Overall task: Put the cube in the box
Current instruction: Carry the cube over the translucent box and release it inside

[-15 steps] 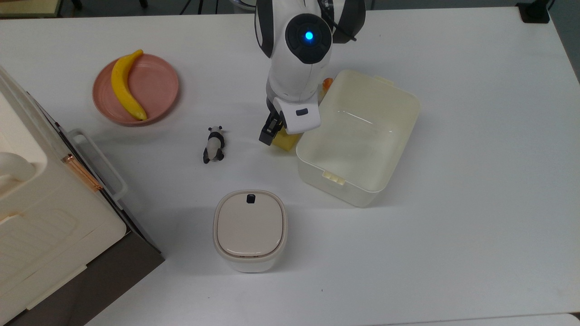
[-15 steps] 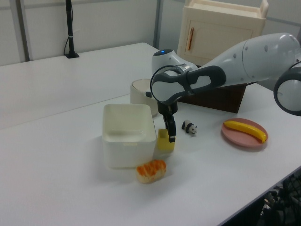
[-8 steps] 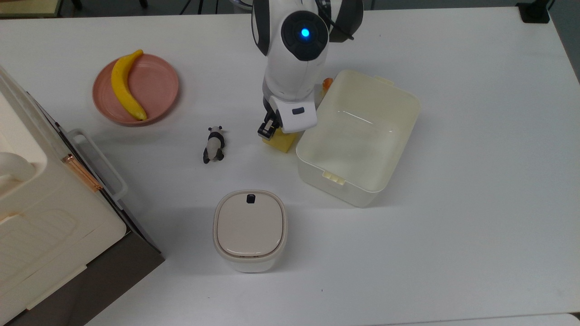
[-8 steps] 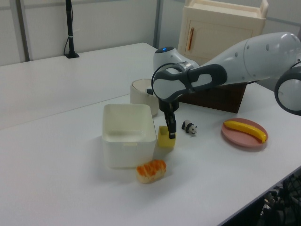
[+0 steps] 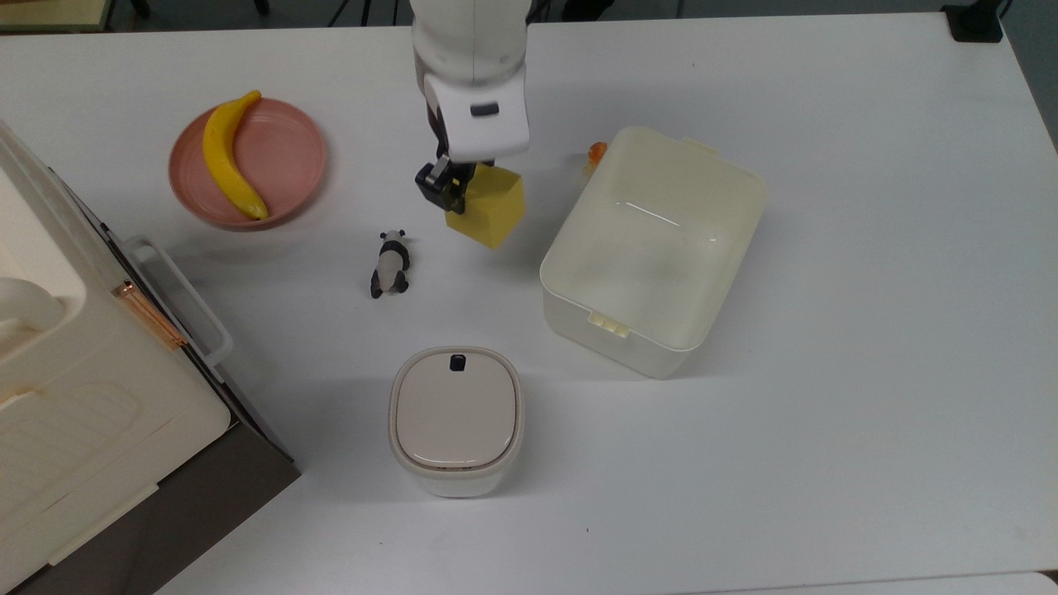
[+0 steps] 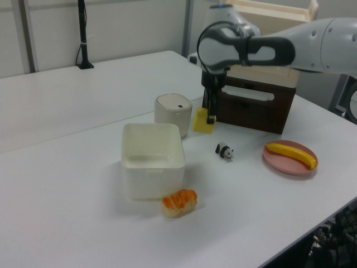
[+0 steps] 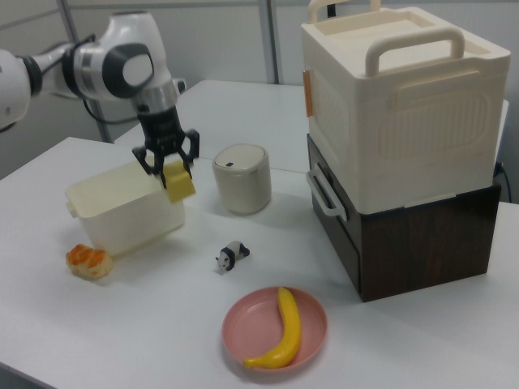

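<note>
Pincer clamped on the cube, which I'm holding clear above the desk. Box sits open to the top view's right of the cube, so I judge the carry goes rightward, then down.

The cube, a small bright-yellow block with flat matte faces, is hanging tilted above the table, clear of the surface, one corner pointing down. It is sitting at about nine o'clock from the box in the top view, apart from it. The box, a large cream-white tub with rounded corners, is standing upright, open and empty.
</note>
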